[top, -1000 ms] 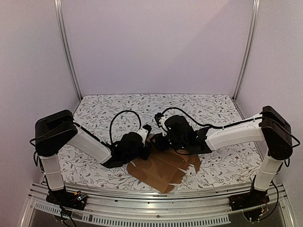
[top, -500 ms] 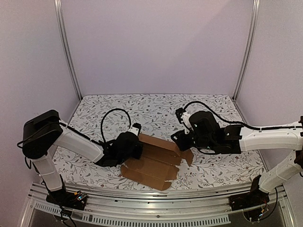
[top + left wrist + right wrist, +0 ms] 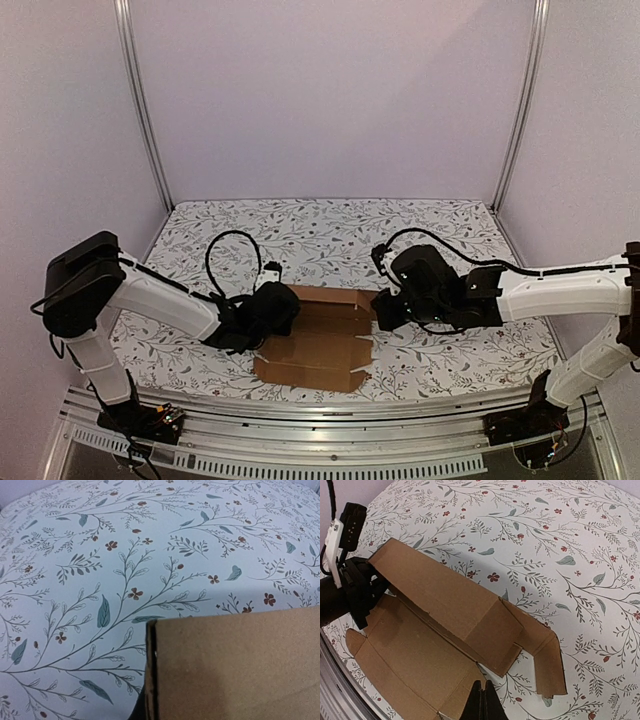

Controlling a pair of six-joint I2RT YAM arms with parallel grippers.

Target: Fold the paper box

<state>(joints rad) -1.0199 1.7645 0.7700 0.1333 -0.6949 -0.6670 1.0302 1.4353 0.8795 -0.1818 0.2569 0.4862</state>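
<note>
The paper box (image 3: 315, 350) is a brown die-cut cardboard sheet lying on the floral cloth between the arms, its far panel raised. My left gripper (image 3: 278, 308) holds the left end of that raised panel. In the left wrist view the cardboard (image 3: 235, 665) fills the lower right, with one dark finger (image 3: 136, 714) beside its folded edge. My right gripper (image 3: 380, 312) is at the sheet's right end. In the right wrist view its fingers are pressed together and empty (image 3: 484, 700), just over the edge of the sheet (image 3: 445, 600), and the left gripper (image 3: 357, 592) shows at the panel's left end.
The floral cloth (image 3: 330, 230) covers the table. Metal frame posts (image 3: 140, 100) stand at the back corners with white walls around. An aluminium rail (image 3: 330, 440) runs along the near edge by the arm bases.
The cardboard has shifted left and turned to lie square to the table edge. The left gripper moved left with it. The right gripper moved a little to the right, to the sheet's right end.
</note>
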